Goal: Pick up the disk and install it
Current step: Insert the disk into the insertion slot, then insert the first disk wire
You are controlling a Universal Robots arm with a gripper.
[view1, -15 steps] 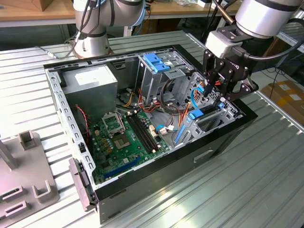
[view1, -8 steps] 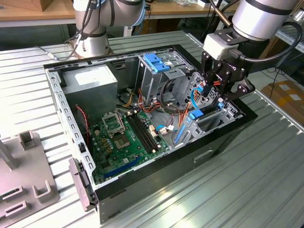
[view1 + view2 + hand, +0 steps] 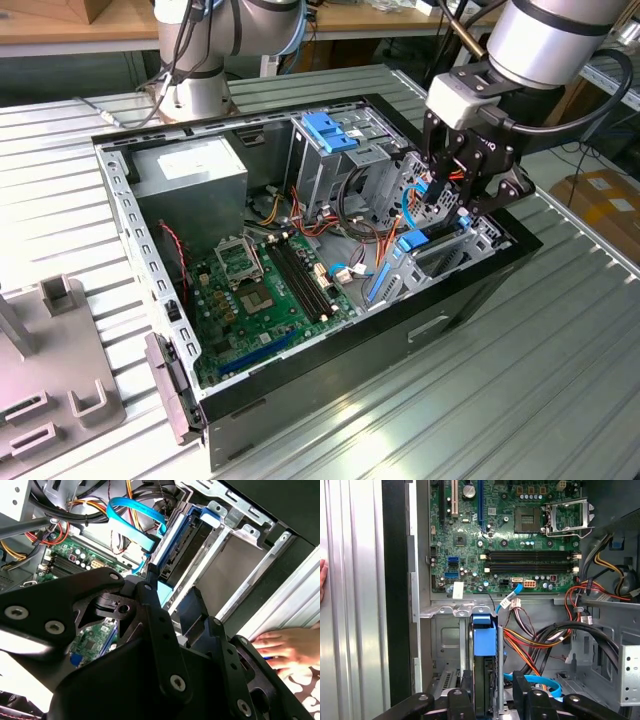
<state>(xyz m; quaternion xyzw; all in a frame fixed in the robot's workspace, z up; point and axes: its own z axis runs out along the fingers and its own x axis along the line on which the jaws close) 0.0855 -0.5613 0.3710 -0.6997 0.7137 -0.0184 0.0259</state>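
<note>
Item: the disk (image 3: 485, 665). It is a flat black slab capped and edged by a blue bracket (image 3: 485, 637). It stands on its thin edge in a slot of the metal drive cage (image 3: 240, 555), inside the computer case (image 3: 330, 370), at the case's end toward the exterior view's right. In the second wrist view the disk (image 3: 185, 547) shows as a dark strip between blue rails.

Hidden or unclear: the disk's broad faces are masked by the cage walls. Its lower part is cut off behind the gripper's black links in the first wrist view. How deep it sits in the slot cannot be judged.

Gripper (image 3: 494, 680): the fingers (image 3: 520, 685) are spread and straddle the disk's exposed edge. One lies close against the disk. The other stands clear of it, with a cage wall between. In the exterior view the gripper (image 3: 452, 205) hangs over that end of the case.

Inside the case:
- green motherboard (image 3: 520, 535) on the floor
- blue ribbon cable (image 3: 132, 510) looping near the cage
- orange, red and yellow wires (image 3: 530, 640) beside the cage
- grey power-supply box (image 3: 190, 170) at the opposite end

Outside the case: a person's hand (image 3: 285, 647) rests on the ribbed metal table (image 3: 520, 380), just beside the case wall.
</note>
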